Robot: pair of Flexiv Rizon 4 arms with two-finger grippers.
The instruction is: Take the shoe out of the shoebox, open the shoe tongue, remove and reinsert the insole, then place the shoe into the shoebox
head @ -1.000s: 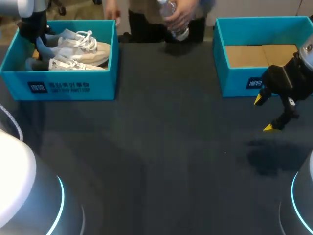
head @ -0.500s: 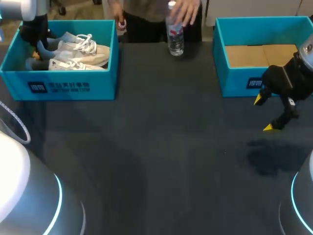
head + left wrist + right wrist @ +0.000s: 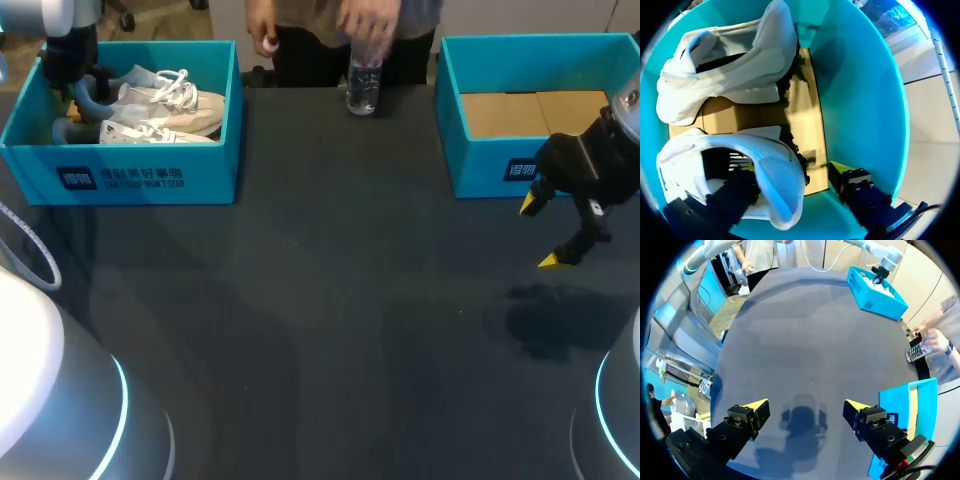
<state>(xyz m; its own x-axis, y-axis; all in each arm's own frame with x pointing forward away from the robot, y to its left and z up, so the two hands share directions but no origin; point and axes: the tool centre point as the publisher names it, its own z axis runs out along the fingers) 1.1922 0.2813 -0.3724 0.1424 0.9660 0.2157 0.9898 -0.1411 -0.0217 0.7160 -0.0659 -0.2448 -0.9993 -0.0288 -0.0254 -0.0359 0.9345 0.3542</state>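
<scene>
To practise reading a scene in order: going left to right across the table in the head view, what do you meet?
A teal shoebox holding white shoes → water bottle under a person's hand → second teal shoebox.

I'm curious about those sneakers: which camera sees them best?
The left wrist view: both white sneakers fill it, close up. The head view shows them small in the shoebox; the right wrist view, only a distant speck.

On the front wall of the shoebox (image 3: 200,170) at the upper left I see a dark label (image 3: 77,179) with a line of print (image 3: 145,181) beside it, both too small to read. The second box (image 3: 480,165), upper right, bears a similar tag (image 3: 522,170), also unreadable.
</scene>
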